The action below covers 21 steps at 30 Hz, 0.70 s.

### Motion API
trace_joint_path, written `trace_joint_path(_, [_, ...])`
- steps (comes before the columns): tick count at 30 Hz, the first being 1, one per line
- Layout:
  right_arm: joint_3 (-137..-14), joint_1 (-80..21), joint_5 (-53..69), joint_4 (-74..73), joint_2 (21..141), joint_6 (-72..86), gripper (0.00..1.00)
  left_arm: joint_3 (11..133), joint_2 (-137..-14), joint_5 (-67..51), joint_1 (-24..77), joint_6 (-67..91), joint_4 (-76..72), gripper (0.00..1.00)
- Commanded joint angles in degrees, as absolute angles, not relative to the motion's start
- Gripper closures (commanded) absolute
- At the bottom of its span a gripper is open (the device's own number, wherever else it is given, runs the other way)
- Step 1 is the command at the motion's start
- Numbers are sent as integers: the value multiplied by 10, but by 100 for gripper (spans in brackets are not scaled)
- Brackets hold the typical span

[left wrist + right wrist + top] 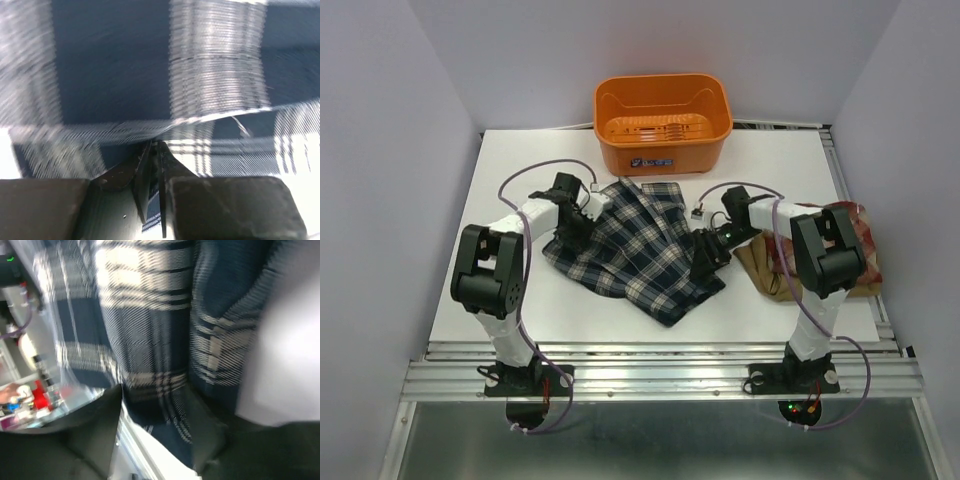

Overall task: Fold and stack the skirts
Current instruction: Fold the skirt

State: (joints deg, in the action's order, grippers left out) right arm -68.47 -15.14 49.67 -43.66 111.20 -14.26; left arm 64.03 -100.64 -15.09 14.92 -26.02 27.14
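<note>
The navy-green-white plaid skirt (635,248) lies spread and rumpled at the table's middle. My left gripper (582,215) is at its upper left edge. In the left wrist view the gripper (154,145) is shut on a fold of the plaid cloth (210,65). My right gripper (706,262) is at the skirt's right edge. In the right wrist view the gripper (156,395) has plaid cloth (150,340) between its fingers. The tan skirt (757,272) and the red-and-white plaid skirt (867,248) lie at the right, partly hidden under the right arm.
An orange plastic basket (662,122) stands at the back centre, just behind the plaid skirt. The white table (520,160) ends at a metal rail in front. Grey walls close in both sides.
</note>
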Motion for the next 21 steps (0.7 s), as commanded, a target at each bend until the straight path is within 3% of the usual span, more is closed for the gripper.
trace_joint_path(1, [-643,-180,548,-361,1055,-56,36,685,-1011,-72,126,-322,226,78])
trace_joint_path(4, [-639,-180,579,-350,1023,-18,26,705,-966,-103,126,-353,229,65])
trace_joint_path(7, [-643,-160,573,-347,987,-2,22,707,-906,-158,127,-373,246,50])
trace_joint_path(8, [-645,-155,562,-345,964,23,21,702,-855,-210,127,-392,255,41])
trace_joint_path(11, [-635,-142,502,-327,936,54,21,679,-764,-248,162,-429,256,31])
trace_joint_path(16, [-578,-142,438,-274,919,91,25,657,-710,-249,299,-504,288,31])
trace_joint_path(21, [-568,-142,399,-237,961,98,34,678,-769,-237,417,-609,309,33])
